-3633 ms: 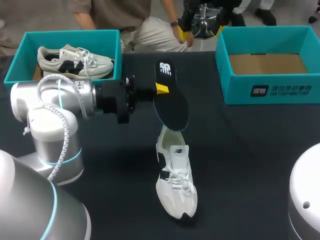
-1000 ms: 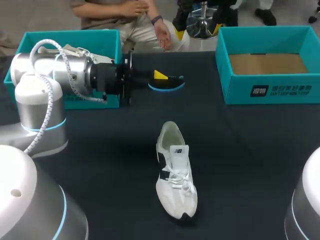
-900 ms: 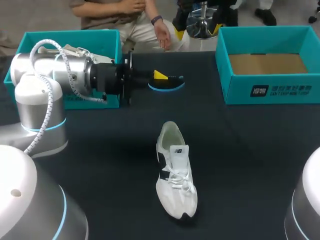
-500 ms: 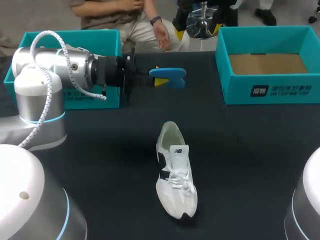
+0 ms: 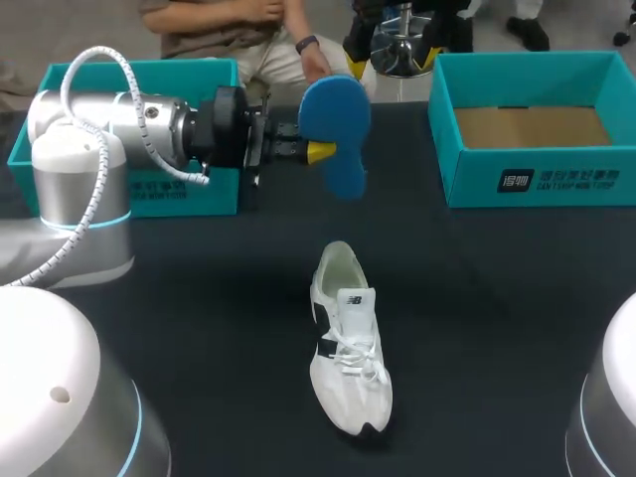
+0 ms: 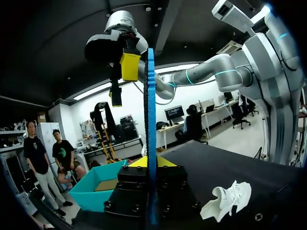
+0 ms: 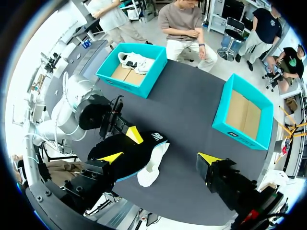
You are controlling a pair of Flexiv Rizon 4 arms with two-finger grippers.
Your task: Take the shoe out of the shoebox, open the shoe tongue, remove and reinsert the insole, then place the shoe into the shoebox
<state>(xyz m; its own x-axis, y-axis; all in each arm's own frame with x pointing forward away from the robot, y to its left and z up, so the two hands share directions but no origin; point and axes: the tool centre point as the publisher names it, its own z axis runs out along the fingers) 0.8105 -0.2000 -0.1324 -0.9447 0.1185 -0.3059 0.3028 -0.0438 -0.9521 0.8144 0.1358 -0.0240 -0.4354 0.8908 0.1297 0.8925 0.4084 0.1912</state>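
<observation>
Table (image 5: 477, 298): empty shoebox (image 5: 537, 181) at 2 o'clock, second shoebox (image 5: 164, 189) at 10 o'clock behind the left arm (image 5: 109, 129). Shoe (image 5: 348, 348) lies alone at 6 o'clock, heel opening toward 12, nothing pinning it. Insole (image 5: 335, 124) is in the air at 12 o'clock from the shoe, well apart from it, stood on edge, blue underside to the head camera. Left jaws are closed on it, pinching near one edge only. Right jaws are wide open, high over the table, holding nothing. Risks as I see them:
- thin foam on an edge pinch twists or slips on the way to the shoe
- wrong face goes down if it isn't rotated
- leading end catches collar or tongue and folds
- free shoe skates away under the push unless the right arm holds it
</observation>
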